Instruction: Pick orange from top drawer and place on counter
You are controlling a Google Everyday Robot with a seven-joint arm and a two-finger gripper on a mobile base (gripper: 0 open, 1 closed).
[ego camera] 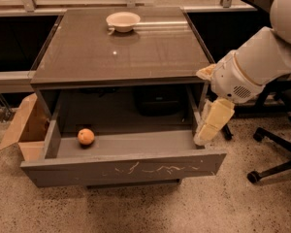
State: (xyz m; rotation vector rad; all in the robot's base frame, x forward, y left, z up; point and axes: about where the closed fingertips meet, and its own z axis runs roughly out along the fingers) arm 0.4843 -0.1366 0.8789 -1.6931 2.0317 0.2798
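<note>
The orange (pixel 86 136) lies on the grey floor of the top drawer (pixel 126 169), at its left end near the left wall. The drawer is pulled fully out, its scratched front panel facing me. My gripper (pixel 209 125) hangs at the drawer's right side, over its right wall and far from the orange, with nothing seen in it. The white arm reaches in from the right. The counter (pixel 136 52) is the glossy dark top of the cabinet above the drawer.
A pale cream bowl (pixel 123 21) sits at the back of the counter. A brown cardboard box (pixel 25 128) stands on the floor left of the cabinet. A black office chair base (pixel 276 154) is at the right. A dark object (pixel 157 101) sits inside the cabinet.
</note>
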